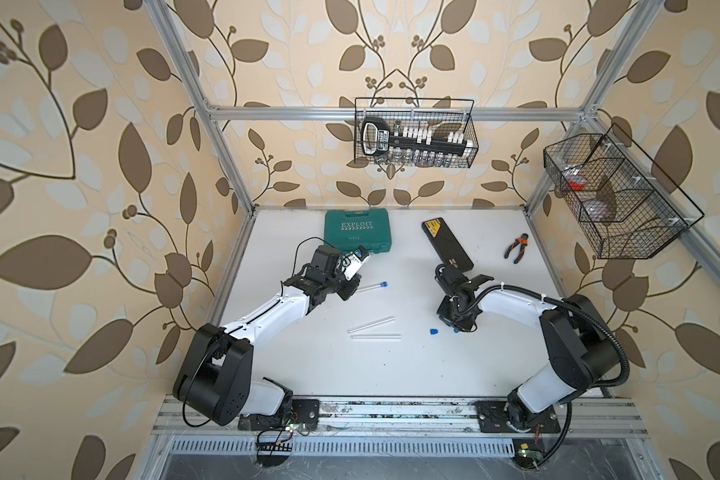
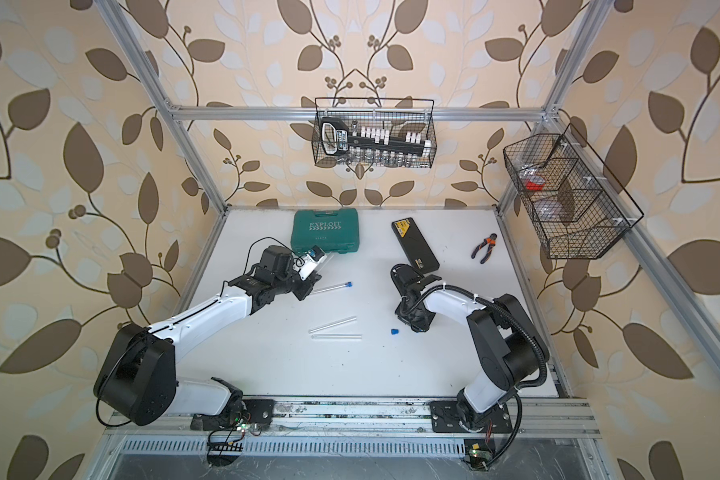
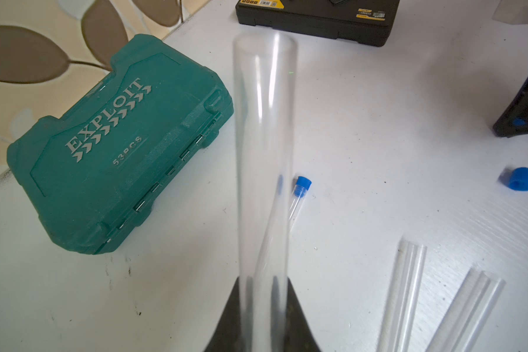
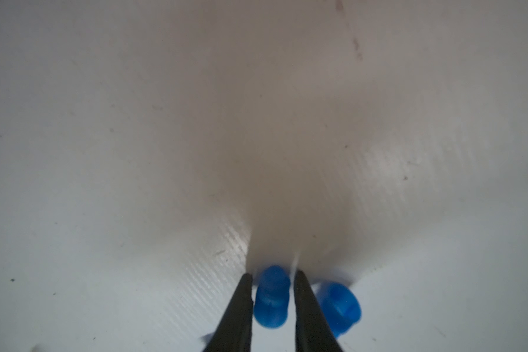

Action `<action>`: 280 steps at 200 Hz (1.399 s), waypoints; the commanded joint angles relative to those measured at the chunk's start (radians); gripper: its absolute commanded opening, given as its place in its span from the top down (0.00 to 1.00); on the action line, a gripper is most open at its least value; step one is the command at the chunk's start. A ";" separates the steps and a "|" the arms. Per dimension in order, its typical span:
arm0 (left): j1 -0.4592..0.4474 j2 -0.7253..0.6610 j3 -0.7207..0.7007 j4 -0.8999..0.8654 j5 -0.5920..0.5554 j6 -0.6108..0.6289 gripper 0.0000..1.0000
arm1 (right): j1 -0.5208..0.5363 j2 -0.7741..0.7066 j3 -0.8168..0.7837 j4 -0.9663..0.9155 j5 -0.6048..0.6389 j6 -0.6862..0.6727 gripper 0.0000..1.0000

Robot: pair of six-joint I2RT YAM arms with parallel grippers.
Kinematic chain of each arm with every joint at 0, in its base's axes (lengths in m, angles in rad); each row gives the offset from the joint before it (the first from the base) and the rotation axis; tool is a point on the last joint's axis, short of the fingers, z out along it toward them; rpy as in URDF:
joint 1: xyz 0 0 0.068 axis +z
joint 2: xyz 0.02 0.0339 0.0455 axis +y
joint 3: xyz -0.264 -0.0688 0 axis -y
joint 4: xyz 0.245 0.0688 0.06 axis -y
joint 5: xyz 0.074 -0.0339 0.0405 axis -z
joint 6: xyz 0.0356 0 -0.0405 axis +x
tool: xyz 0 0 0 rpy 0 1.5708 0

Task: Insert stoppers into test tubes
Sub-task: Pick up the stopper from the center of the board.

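My left gripper [image 3: 264, 304] is shut on a clear test tube [image 3: 264, 152], whose open end points away from the jaws. In a top view this gripper [image 1: 350, 284] is raised beside the green case. A test tube with a blue stopper in it [image 1: 373, 286] lies on the table below it. Two more empty test tubes [image 1: 371, 324] [image 1: 376, 336] lie mid-table. My right gripper [image 4: 273, 277] is down at the table and open, its fingers closely flanking a blue stopper [image 4: 272, 298]. A second stopper [image 4: 339, 304] lies just beside it. Another loose stopper [image 1: 433, 331] lies left of that gripper [image 1: 458, 328].
A green tool case [image 1: 358, 230] and a black case [image 1: 447, 245] lie at the back of the table. Pliers [image 1: 516, 247] lie at the back right. Wire baskets hang on the back wall [image 1: 414, 133] and the right wall [image 1: 612, 199].
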 commanded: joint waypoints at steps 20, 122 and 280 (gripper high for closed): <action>-0.003 -0.023 0.031 0.001 -0.007 0.011 1.00 | -0.004 0.027 -0.021 -0.007 0.003 -0.003 0.80; -0.003 -0.025 0.022 0.013 -0.022 0.020 1.00 | -0.004 -0.098 0.021 -0.027 -0.001 -0.059 0.91; -0.003 -0.059 -0.006 0.049 -0.040 0.029 1.00 | 0.084 0.139 0.306 -0.003 -0.207 -1.385 0.91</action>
